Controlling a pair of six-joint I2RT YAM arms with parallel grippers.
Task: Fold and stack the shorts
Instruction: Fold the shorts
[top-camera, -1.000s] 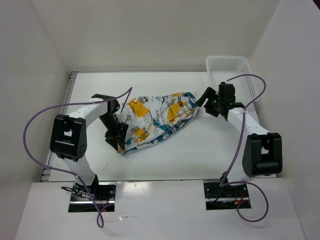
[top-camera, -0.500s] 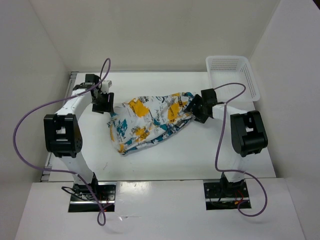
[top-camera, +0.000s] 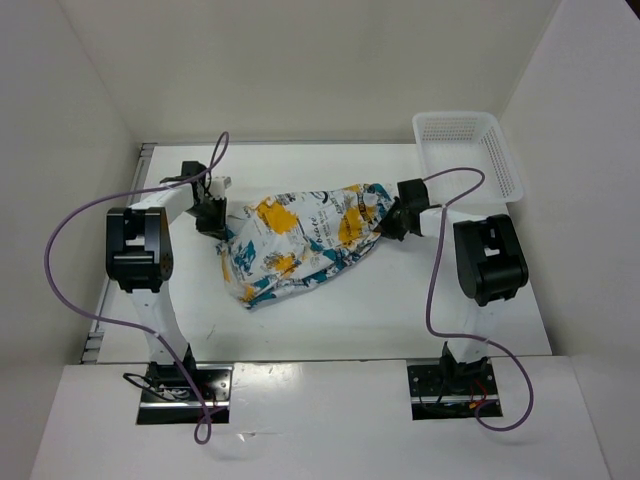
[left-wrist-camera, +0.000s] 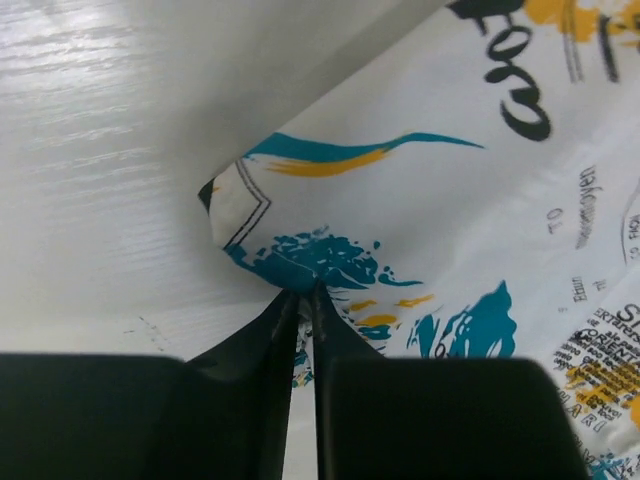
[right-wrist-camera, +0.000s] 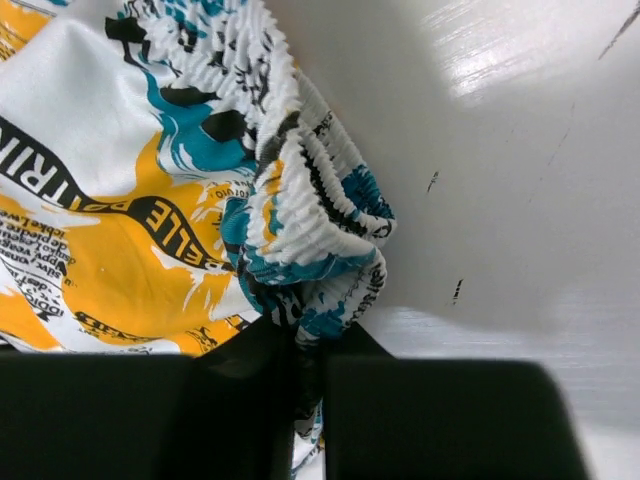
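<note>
1. Two grippers sit on the shorts (top-camera: 300, 240), one at each end. The shorts lie crumpled approx. mid-table, a little toward the far side.
2. The left gripper (top-camera: 213, 215) is at the far-left end of the cloth. In its wrist cam the jaws are almost together, w/ a fold of printed fabric pinched at the tips. A hemmed corner (left-wrist-camera: 235, 205) sticks out just beyond the tips and throws a shadow on the table (top-camera: 330, 320).
3. The right gripper (top-camera: 392, 222) is at the right end. Its jaws are narrow and clamped on the gathered waistband (right-wrist-camera: 300, 190), and the elastic bunches in a thick roll right over the tips.
4. Cloth edges: the far edge runs slanted from the left gripper up to the right one. The near edge sags into a rounded lobe at near-left, the point closest to the arm bases.
5. Open room, near side: a broad bare strip of table lies btw. the lobe and the near table edge.
6. Open room, far and left: bare surface goes behind the cloth to the back wall, and also left of the left gripper to the table's left edge.
7. The right side is tighter. The basket (top-camera: 465, 150) stands in the far-right corner, near the right gripper but apart from it, w/ the side wall just beyond.
8. The arm elbows stand outside the cloth, one near-left and one near-right. The purple cables (top-camera: 70, 250) loop outward on both sides.
</note>
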